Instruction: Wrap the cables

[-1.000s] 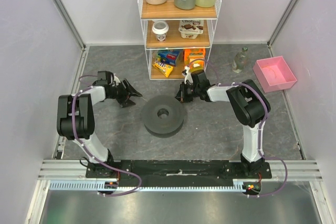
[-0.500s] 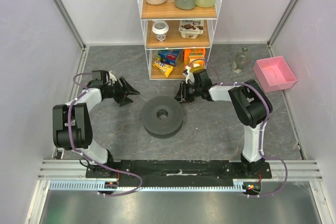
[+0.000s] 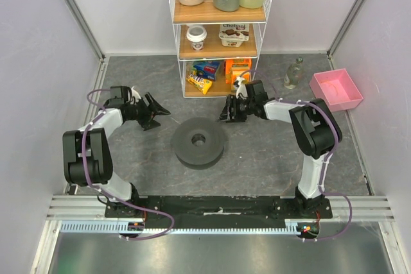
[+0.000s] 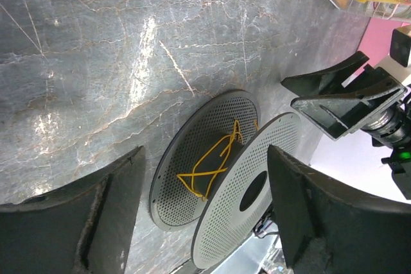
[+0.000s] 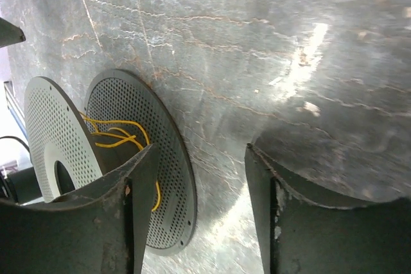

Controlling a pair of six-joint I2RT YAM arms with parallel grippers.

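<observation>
1. The cables (image 4: 217,154) are one thin yellow-orange wire, slack, crossing itself in loose loops.
2. It is wound around the core of the dark spool (image 3: 215,150), between its two perforated discs, mid-surface.

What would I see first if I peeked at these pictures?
The big dark grey spool lies flat in the middle of the table, with a round hole in its centre. The wrist cameras show a thin yellow wire looped loosely between its two holey discs. The left gripper and the right gripper hang open on either side of it, holding nothing.
</observation>
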